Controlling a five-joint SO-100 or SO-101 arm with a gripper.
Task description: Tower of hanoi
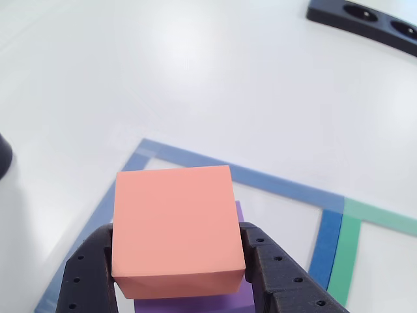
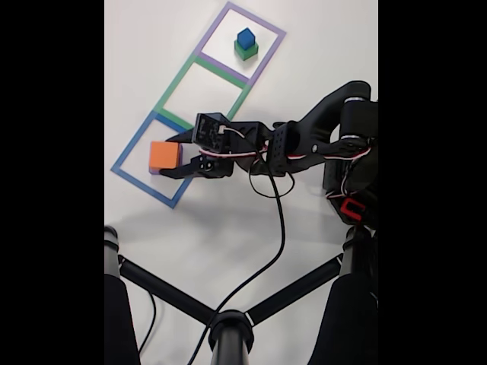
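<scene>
Other view: the tool (image 1: 177,261) is clamped on the orange block (image 1: 176,228), one black finger (image 1: 88,274) against each side face. The purple block (image 1: 195,304) lies directly beneath, its edge showing past the orange block. Both sit inside the blue tape square (image 1: 195,160) on the white worktop (image 1: 195,65); green tape (image 1: 345,254) adjoins at right.

Fixed view: the arm (image 2: 304,144) reaches from the right (cables trailing). The tool (image 2: 176,156) grips the orange block (image 2: 164,155) in the blue square (image 2: 129,171). The green square (image 2: 176,87) holds nothing. In the purple square (image 2: 270,34), the blue cube (image 2: 245,37) sits on the green block (image 2: 246,52).
</scene>
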